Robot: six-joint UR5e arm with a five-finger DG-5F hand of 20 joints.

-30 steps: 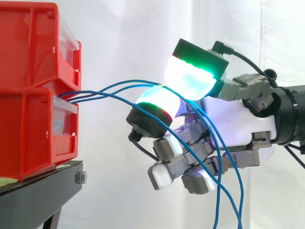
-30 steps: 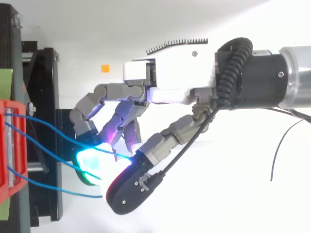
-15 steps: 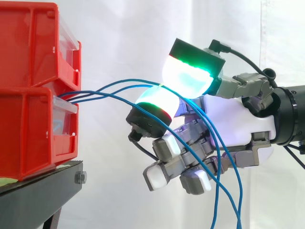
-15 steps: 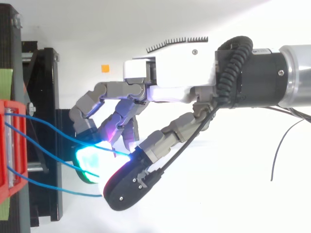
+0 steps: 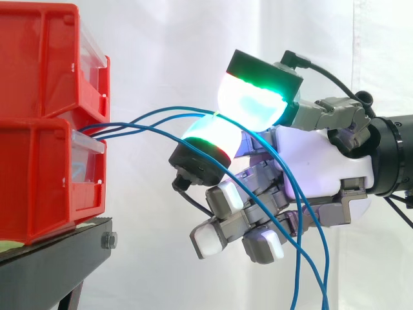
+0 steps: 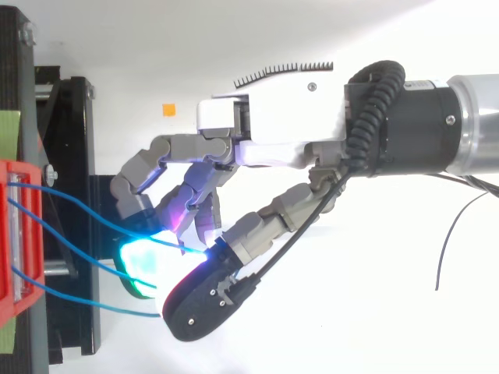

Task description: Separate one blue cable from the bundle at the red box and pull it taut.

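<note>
Hand (image 5: 322, 161) right of stacked red bins (image 5: 45, 161), glowing pads (image 5: 251, 106) pinched together on one blue cable (image 5: 184, 109); other blue cables (image 6: 125, 313) hang slack beside it.

White-shelled hand (image 5: 322, 161) on a black and silver arm (image 6: 477, 117).
The palm housing is glossy white with a violet glow beneath. The fingers (image 5: 322, 113) are blocky grey links ending in thick pads (image 5: 251, 106): two glow cyan edged with green and red under black caps, the others white. A black toothed strip (image 6: 284, 72), perhaps comb-like trim, lines the housing's edge. The wrist (image 6: 421, 117) is a black cylinder with small screws.
</note>
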